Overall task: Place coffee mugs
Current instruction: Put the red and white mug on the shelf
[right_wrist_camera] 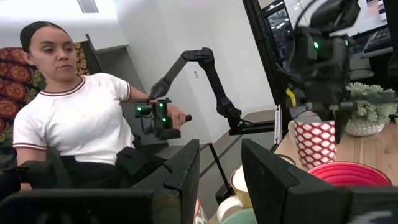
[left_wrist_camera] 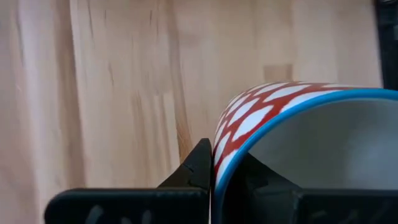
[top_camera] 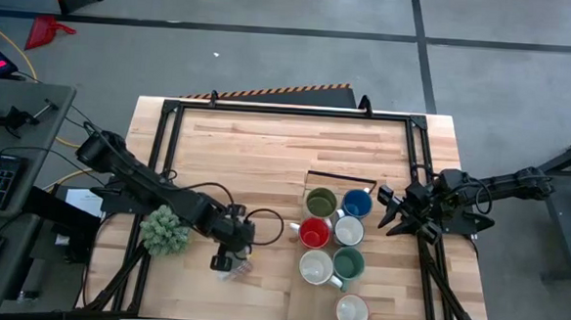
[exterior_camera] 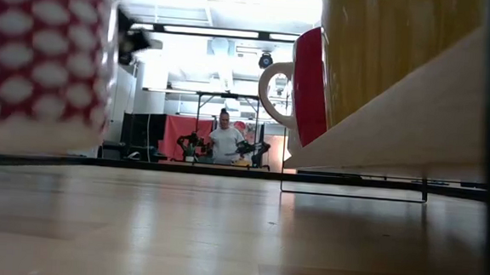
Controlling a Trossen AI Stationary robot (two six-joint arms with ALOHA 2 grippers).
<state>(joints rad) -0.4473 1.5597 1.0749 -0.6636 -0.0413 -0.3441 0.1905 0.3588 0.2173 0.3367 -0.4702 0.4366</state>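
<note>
Pale wooden worktop (top_camera: 266, 159), a red-and-white patterned mug (top_camera: 233, 266) held just above it near its front edge, left of the group. Pinched at the rim by the left gripper (top_camera: 227, 263), fingers pressed on the wall. Seven other mugs (top_camera: 332, 243) clustered to the right. Beside them, right gripper (top_camera: 392, 211) hanging spread, holding nothing. Bushy plant (top_camera: 164, 230) close by the left arm.

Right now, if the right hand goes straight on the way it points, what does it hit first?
Probably none of the mugs clustered ahead of the right hand. It is high enough to pass over them.
</note>
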